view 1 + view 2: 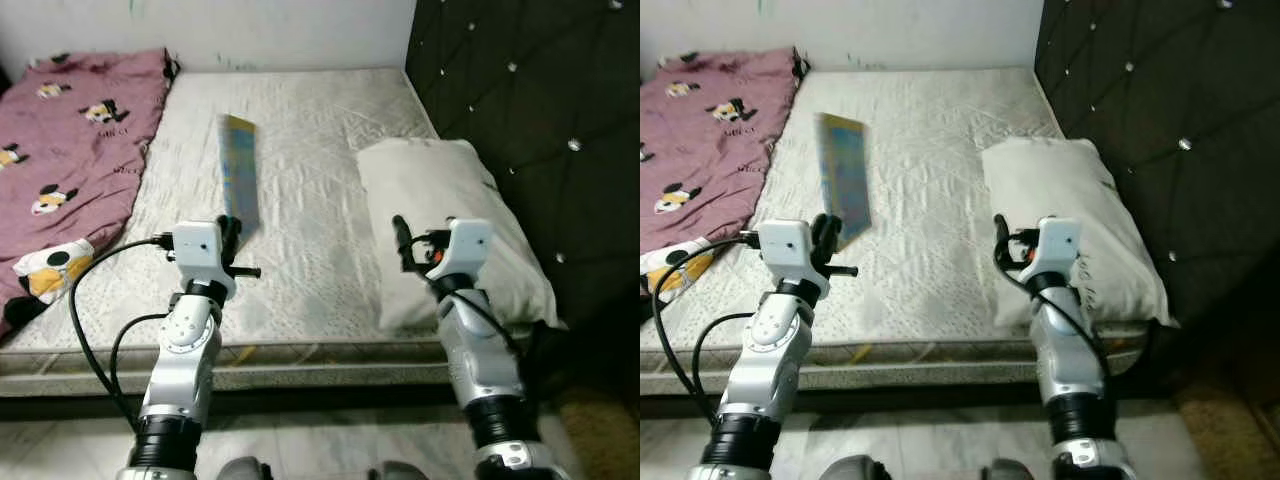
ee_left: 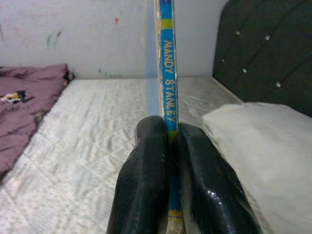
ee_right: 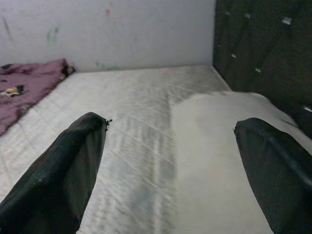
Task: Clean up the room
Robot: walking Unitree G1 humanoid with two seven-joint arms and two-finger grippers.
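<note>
Blue-spined thin book (image 2: 166,83) is clamped by its lower end in the left gripper (image 2: 170,146), long axis pointing up over the mattress (image 1: 310,150), while the right gripper (image 3: 170,165) hangs spread and empty well above the level of the white pillow (image 1: 440,190).

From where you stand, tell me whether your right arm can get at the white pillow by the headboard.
Probably yes. The right end effector hangs open well above the level of the white pillow, with nothing between them. The left end effector is shut on a thin blue book.
</note>
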